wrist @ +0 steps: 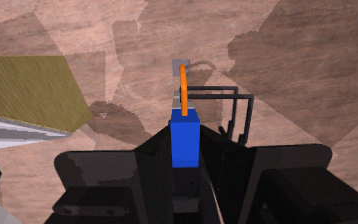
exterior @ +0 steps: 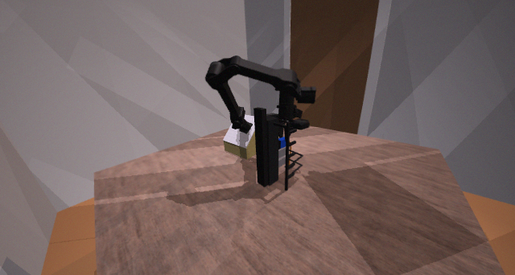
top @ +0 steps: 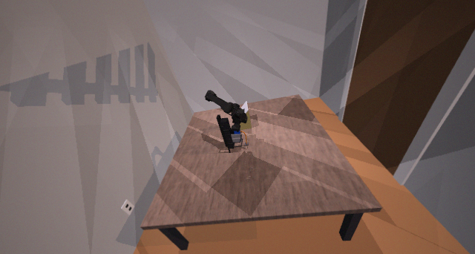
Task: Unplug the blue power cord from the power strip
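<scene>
Pincer (wrist: 185, 165) clamped on the blue plug (wrist: 185, 137), one dark finger pressed to each flat side, seen plainly in the wrist view. Gripped across the plug body rather than on the cord, probably so a straight pull carries force into the plug itself and not into the thin orange cord (wrist: 183, 92). That cord curves away from the plug's far end toward a small grey piece (wrist: 180, 70) lying on the desk (exterior: 362, 227); whether that piece belongs to the cord cannot be told.

In the exterior view, arm (exterior: 257, 71) arched up from its pale base block (exterior: 241, 144) and dropping the wrist straight down beside the tall black upright strip (exterior: 265, 150), with a sliver of blue (exterior: 282, 142) showing just right of it. Vertical reach likely chosen to line the pincer up with the plug's axis. Black wire frame (exterior: 294, 158) standing just right of the strip, close to the fingers; worth minding on any pull.

Whether the prongs are seated in the strip or already out cannot be told from these views. Judged stage: grasp made, pull and release not yet done. Pincer not yet opened, hand not yet off the plug.
</scene>
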You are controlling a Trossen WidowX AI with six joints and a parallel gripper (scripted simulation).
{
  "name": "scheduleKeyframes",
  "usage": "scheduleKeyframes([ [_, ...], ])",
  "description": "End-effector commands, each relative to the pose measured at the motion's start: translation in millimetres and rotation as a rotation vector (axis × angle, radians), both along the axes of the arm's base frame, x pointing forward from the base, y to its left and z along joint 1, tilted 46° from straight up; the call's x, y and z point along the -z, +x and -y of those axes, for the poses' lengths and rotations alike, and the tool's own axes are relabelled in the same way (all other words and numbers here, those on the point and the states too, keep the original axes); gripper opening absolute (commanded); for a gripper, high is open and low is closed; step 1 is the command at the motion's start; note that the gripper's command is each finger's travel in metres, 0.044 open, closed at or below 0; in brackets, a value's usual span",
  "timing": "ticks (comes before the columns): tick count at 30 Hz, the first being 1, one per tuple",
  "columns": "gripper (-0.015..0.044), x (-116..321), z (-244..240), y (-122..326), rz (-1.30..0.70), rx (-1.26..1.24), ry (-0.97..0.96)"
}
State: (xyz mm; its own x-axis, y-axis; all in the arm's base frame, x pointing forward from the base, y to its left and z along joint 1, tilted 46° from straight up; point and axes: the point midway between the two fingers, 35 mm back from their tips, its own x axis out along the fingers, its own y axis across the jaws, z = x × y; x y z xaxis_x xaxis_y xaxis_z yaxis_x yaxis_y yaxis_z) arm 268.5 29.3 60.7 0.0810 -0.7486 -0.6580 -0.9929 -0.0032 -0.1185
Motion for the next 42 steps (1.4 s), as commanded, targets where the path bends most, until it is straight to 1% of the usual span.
scheduleKeyframes([
  [1, 0.0000, 16, -28, 3, 0.007, -0.018, 0.072],
  [16, 0.0000, 30, -48, 3, 0.007, -0.019, 0.072],
  [17, 0.0026, 25, -35, 4, 0.013, 0.006, 0.073],
  [22, 0.0157, 25, -35, 4, 0.013, 0.006, 0.073],
  [42, 0.0160, 17, -39, 2, 0.007, -0.020, 0.068],
])
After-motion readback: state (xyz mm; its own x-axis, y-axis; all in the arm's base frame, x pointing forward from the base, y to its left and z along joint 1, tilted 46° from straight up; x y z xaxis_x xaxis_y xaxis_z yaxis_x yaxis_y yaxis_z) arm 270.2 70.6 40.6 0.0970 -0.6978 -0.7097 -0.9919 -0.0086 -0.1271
